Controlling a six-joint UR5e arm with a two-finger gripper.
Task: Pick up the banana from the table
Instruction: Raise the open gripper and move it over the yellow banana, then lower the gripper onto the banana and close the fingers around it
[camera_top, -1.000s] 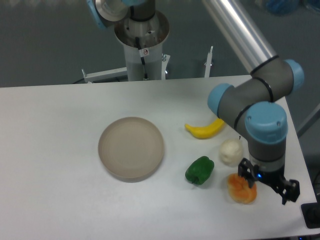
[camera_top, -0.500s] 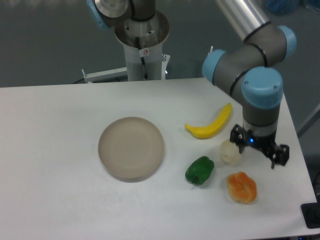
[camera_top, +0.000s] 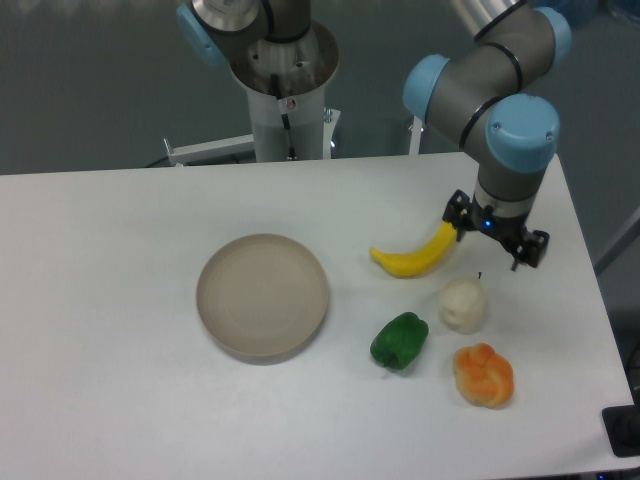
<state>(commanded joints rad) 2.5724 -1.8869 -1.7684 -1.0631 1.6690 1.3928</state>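
The bright-yellow curved banana lies on the white table, right of the plate. My gripper hangs open just right of the banana's upper right tip, one finger close to that tip, the other further right. It holds nothing. The arm's wrist rises above it toward the top right.
A round beige plate sits at the middle of the table. A whitish round item, a green pepper and a lumpy orange item lie below the banana. The robot base stands behind the table's far edge.
My gripper has moved away from the orange item, up and back across the table, past the whitish item, to beside the banana's right tip. The objects have not moved.
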